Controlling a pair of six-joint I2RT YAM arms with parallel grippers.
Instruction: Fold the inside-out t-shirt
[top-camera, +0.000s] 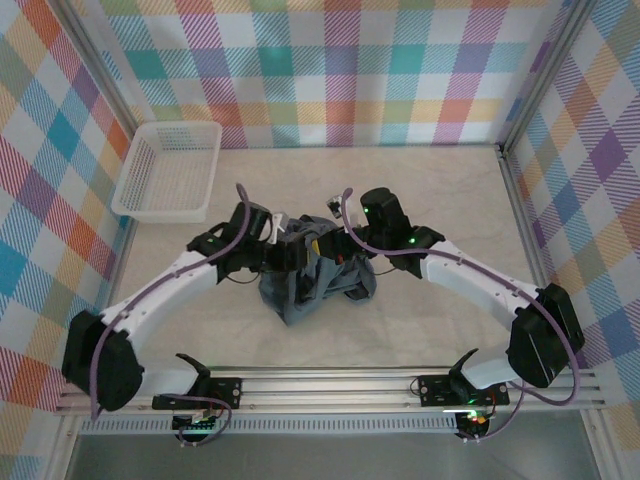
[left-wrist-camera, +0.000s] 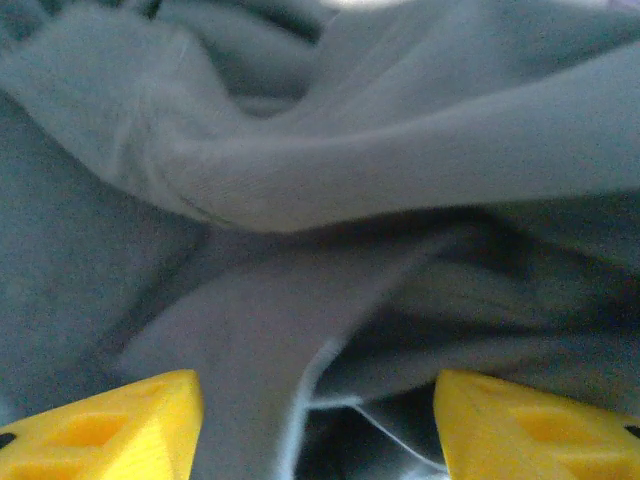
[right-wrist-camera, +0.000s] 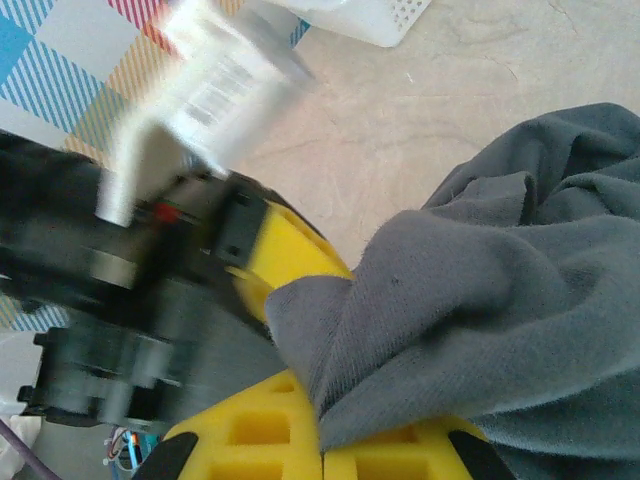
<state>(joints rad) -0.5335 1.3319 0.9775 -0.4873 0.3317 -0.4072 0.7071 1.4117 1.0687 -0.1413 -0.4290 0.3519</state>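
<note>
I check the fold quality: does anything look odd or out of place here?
The t-shirt is not flat: it is bunched in a crumpled heap in the middle of the table. The right pincer pinches a fold of it; the left pincer stands open against the cloth. Nothing looks spilled or torn.

Right claw (right-wrist-camera: 322, 452) clamped on grey t-shirt (right-wrist-camera: 500, 300) fold; left claw (right-wrist-camera: 288, 245) yellow finger against same fold; table (right-wrist-camera: 420, 110) beyond.
</note>
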